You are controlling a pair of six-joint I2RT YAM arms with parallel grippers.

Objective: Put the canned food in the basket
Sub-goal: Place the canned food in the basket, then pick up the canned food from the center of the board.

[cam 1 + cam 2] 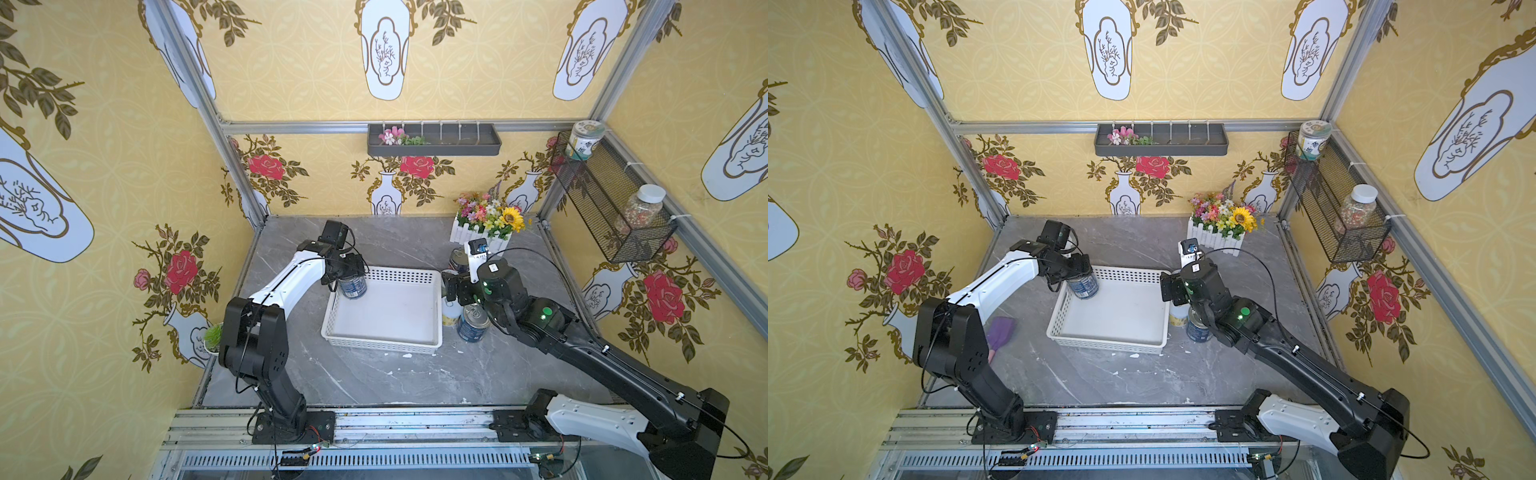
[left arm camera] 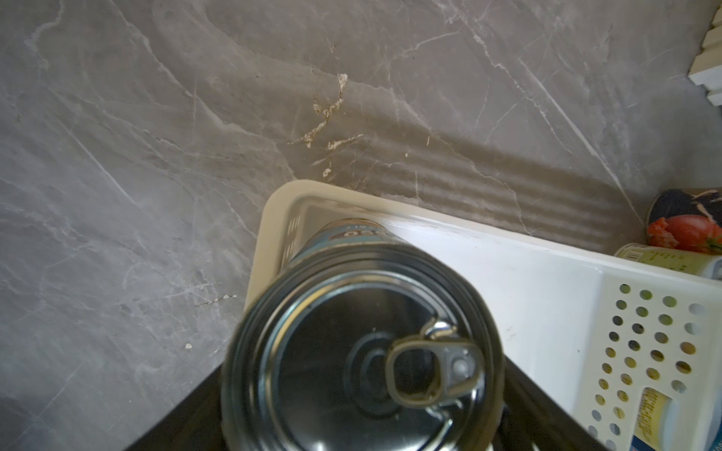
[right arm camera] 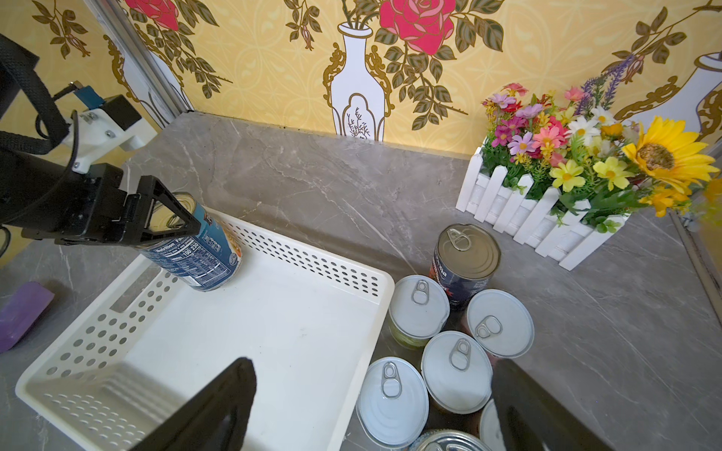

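Seven cans [image 3: 457, 369] stand packed together on the tabletop [image 3: 312, 187], just beside the basket [image 3: 297, 254]. My right gripper [image 3: 371, 414] hangs above them, jaws wide apart, holding nothing. My left gripper [image 1: 351, 276] is clamped on a dark-blue can [image 3: 207, 254], tilted, low in the basket's far corner. Likely risks: let go at this tilt, that can may topple and roll. My right gripper, lowered into so tight a cluster, may knock neighbouring cans over.
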